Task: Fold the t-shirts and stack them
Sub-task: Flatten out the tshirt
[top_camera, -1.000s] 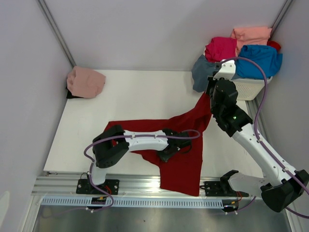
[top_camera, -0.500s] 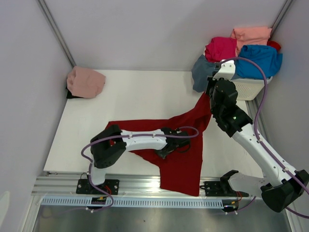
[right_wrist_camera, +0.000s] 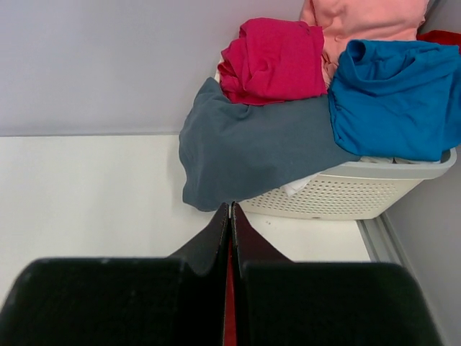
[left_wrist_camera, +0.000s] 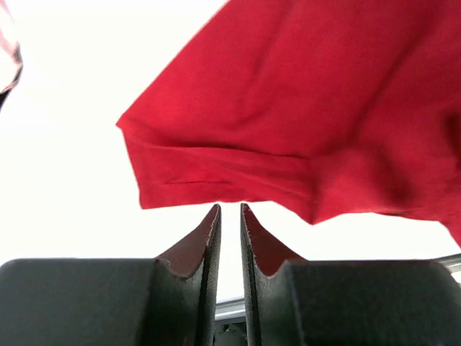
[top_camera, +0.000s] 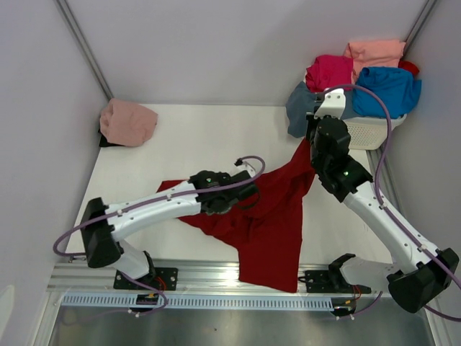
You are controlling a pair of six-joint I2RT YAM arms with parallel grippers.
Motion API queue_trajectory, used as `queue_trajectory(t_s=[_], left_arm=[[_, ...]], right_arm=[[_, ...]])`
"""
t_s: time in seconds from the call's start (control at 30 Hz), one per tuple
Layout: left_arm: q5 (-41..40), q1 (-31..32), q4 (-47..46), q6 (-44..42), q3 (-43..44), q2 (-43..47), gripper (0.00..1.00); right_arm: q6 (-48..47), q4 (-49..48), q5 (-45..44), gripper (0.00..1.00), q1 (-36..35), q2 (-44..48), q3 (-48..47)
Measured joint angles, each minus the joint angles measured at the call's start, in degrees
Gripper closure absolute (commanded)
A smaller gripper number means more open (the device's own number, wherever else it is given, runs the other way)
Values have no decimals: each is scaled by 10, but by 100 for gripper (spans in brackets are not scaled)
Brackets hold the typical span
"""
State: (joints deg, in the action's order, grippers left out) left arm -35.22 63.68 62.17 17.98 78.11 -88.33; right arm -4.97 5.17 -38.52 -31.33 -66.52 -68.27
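The large dark red t-shirt (top_camera: 270, 216) lies spread on the white table, its lower part hanging over the near edge. My right gripper (top_camera: 315, 138) is shut on its far right corner and holds that corner up beside the basket; red cloth shows between the jaws in the right wrist view (right_wrist_camera: 230, 205). My left gripper (top_camera: 241, 193) hovers over the shirt's middle. In the left wrist view (left_wrist_camera: 230, 207) its jaws stand almost together with nothing between them, just short of a sleeve of the shirt (left_wrist_camera: 302, 108).
A white lattice basket (top_camera: 371, 131) at the back right holds slate grey-blue (right_wrist_camera: 252, 148), magenta (right_wrist_camera: 274, 58), bright blue (right_wrist_camera: 396, 94) and salmon (right_wrist_camera: 367, 18) t-shirts. A folded dusty pink t-shirt (top_camera: 127, 121) lies at the back left corner.
My left arm has swung its elbow out to the left and its gripper has moved up and to the left, from the shirt's lower middle to over its centre. The right gripper has hardly moved.
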Motion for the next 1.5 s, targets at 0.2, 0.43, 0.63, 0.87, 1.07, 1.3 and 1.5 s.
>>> queue_trajectory(t_s=[0.2,0.43,0.63,0.87,1.07,1.3,1.5], left_arm=[[-16,-64,21,5,-10,90,88],[82,-103,-49,-1,-100,152,80],[213,-71,-148,-17,-182,115,70],[280,-43,-196,-37,-185,28,49],[320,-43,-203,-40,-160,6,50],[358,-42,-208,-42,-126,-55,51],[383,-39,-207,-45,-116,-86,54]], right_arm=[[-13,-3,-2,100,13,-7,0],[-11,-4,0,100,19,-11,-10],[-6,-3,0,100,13,-17,-10],[2,-2,0,100,9,-17,-10],[4,-2,0,100,3,-17,-10],[5,3,0,100,2,-17,-9],[4,5,0,100,1,-17,-2]])
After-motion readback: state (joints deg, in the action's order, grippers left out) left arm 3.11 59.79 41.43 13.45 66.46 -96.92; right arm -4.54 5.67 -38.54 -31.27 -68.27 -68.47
